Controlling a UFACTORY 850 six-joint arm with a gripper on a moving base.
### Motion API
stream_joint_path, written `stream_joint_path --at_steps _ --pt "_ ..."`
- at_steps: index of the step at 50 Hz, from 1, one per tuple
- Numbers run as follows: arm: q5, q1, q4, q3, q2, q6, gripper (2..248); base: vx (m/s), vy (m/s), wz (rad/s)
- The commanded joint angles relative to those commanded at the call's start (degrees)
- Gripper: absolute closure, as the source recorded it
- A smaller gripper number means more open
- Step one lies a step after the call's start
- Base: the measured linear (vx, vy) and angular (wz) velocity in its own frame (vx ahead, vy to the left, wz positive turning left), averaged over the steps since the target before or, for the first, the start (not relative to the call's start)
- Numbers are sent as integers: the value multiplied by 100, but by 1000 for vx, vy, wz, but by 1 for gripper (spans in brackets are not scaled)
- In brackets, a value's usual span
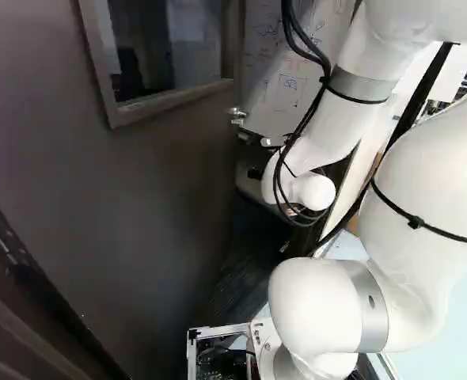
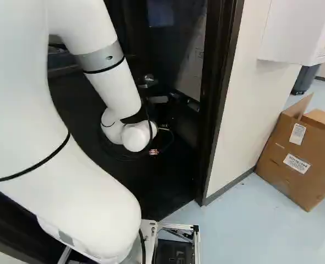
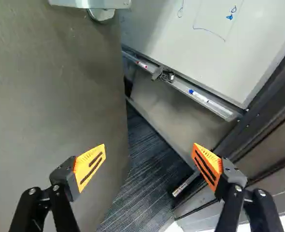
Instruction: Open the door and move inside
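Note:
The grey door [image 1: 162,182], with a window in its upper part, stands partly open at the left of the left base view; its metal handle [image 1: 237,115] is at the free edge. In the wrist view my gripper [image 3: 149,166] is open and holds nothing. One finger is over the door face [image 3: 50,96], the other by the dark door frame [image 3: 273,121]; contact cannot be told. The handle [image 3: 101,13] lies farther ahead, on the door's side. Between door and frame a gap shows carpet [image 3: 145,179]. In both base views my wrist hides the fingers.
Beyond the opening hangs a whiteboard [image 3: 200,43] with a marker tray [image 3: 181,87]. The dark door frame [image 2: 220,104] and a white wall [image 2: 250,110] stand right of the arm in the right base view, with a cardboard box [image 2: 300,154] on the floor past them.

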Motion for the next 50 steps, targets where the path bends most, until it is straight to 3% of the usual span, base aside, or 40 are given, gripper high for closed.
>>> stream_joint_path --at_steps 50 --pt "0 996 0 -372 -367 0 3 0 0 0"
